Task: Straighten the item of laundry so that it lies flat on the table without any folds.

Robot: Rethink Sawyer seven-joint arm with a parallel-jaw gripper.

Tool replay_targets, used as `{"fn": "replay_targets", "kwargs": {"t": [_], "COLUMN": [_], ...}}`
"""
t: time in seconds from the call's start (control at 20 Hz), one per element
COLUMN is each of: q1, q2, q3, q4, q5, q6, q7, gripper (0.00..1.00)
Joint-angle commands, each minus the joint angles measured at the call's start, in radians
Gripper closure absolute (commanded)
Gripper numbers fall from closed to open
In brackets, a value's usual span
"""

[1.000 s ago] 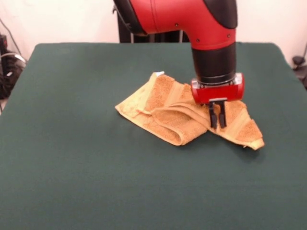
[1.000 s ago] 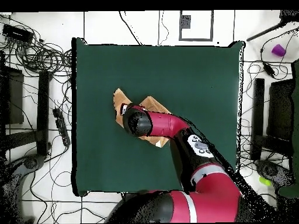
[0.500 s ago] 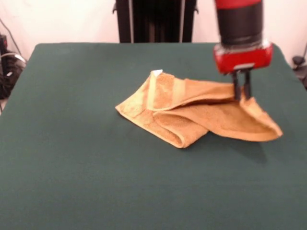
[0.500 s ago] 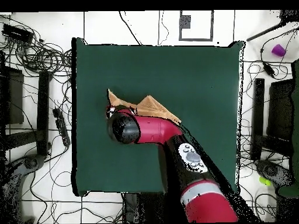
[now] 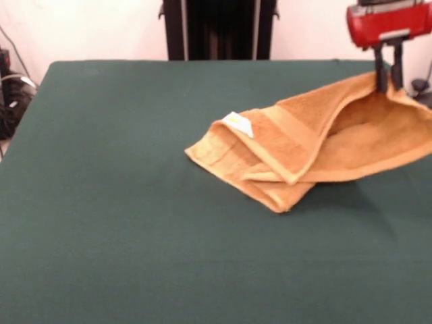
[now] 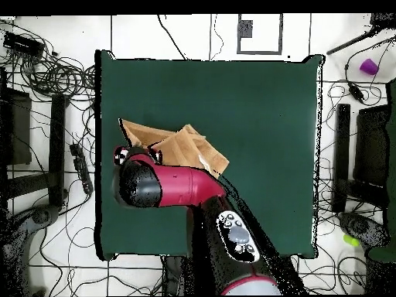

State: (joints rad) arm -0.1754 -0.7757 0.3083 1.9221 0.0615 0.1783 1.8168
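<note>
Since a moment ago the gripper (image 5: pixel 389 79) has travelled further out toward the side edge of the tabletop (image 5: pixel 108 202), rising as it went, and the towel (image 5: pixel 317 145) has been dragged along and partly opened out behind it. Its jaws are pinched tight on an edge of the cloth, away from its corners, holding that part up in the air, so the towel hangs in a sagging curve from the lifted end down to the part resting on the green surface. That resting end is doubled over itself, with the small white label (image 5: pixel 237 123) showing on top of the fold, so I'd say the job is only partway there: the pull has lengthened the towel, but at least one fold remains and nothing lies flat yet. From above, the arm (image 6: pixel 166 184) covers part of the cloth; what shows sits in the half of the tabletop near one side edge, roughly midway between the two end edges. The long axis now runs from the folded, labelled end near the middle of the tabletop outward to the held part of the cloth's edge, near the side edge, climbing as it goes.
</note>
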Motion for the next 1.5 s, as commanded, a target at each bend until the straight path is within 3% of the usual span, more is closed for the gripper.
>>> {"fn": "replay_targets", "kwargs": {"t": [0.05,0.3,0.45,0.7,0.9,1.1,1.3,1.5], "q1": [0.039,0.045,0.072,-0.054,-0.125,-0.128,-0.137,-0.173], "q2": [-0.036,-0.054,-0.055,-0.018,-0.029,-0.024,-0.038,0.022], "q3": [0.121,0.130,0.086,0.183,0.262,0.256,0.259,0.276], "q4": [0.227,0.323,0.358,0.446,0.526,0.591,0.653,0.689], "q5": [0.090,0.057,0.026,-0.088,-0.159,-0.209,-0.232,-0.327], "q6": [-0.101,-0.224,-0.282,-0.387,-0.462,-0.562,-0.537,-0.624], "q7": [0.340,0.367,0.352,0.300,0.325,0.345,0.316,0.296], "gripper": [1.00,1.00,1.00,1.00,1.00,1.00,1.00,1.00]}}
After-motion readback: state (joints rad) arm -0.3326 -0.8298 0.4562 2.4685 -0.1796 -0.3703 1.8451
